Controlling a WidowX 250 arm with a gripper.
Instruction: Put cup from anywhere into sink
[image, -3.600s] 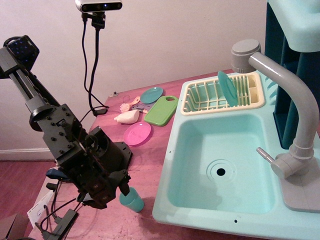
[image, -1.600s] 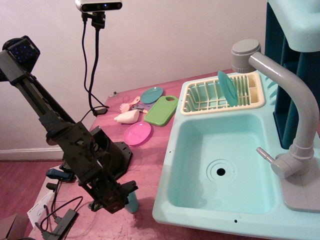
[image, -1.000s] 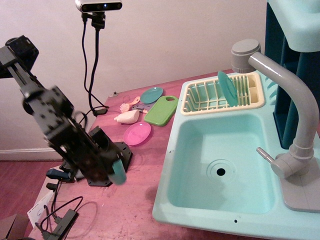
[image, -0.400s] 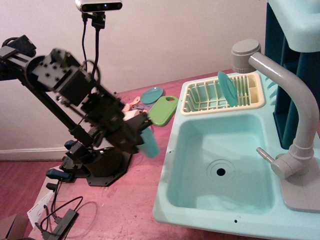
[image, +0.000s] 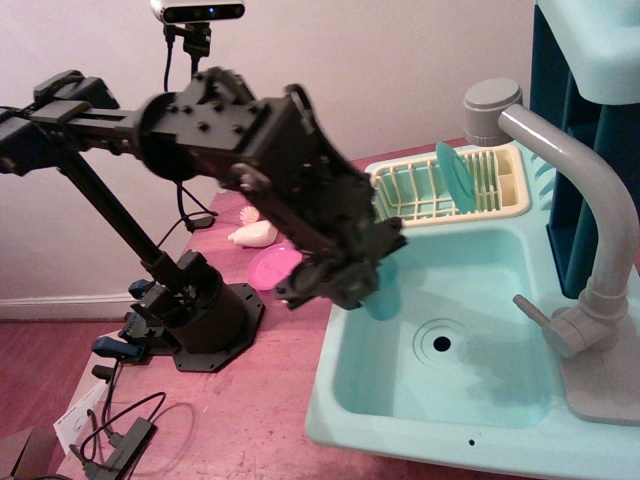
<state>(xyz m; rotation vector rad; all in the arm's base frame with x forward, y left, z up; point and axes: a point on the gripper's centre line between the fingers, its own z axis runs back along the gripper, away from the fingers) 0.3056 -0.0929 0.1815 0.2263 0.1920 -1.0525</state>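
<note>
Observation.image view, read from left to right. At far left, black arm base (image: 195, 315) bolted to reddish wooden table (image: 255, 400), loose cables on the table beside it. Further in, long black jointed arm (image: 230, 150) reaching rightward across the table. Behind and under the arm, partly hidden: cream-coloured toy item (image: 252, 234) and round pink plastic plate (image: 270, 265). At the arm's tip, black gripper (image: 372, 278) clamped on small plain teal plastic tumbler, the cup (image: 381, 290), held tilted in the air above the left part of large light mint-green plastic basin, the sink (image: 400, 395). No contact between cup and sink floor; round drain hole (image: 439, 344) just to the right and below. Behind the sink, cream plastic dish rack (image: 440, 195) with teal plate (image: 456, 176) standing on edge. At far right, grey plastic faucet (image: 575, 200) arching over the basin.

Step in hand, by judgement: carry finished or nearly so, cup over the basin and ready for placing. Next move calls for lowering toward the sink floor, left of the drain, then parting the gripper to let go. Worth minding: tilt of the cup, likely to roll or tip on release unless set low, and clearance from the near sink rim on the way down.
</note>
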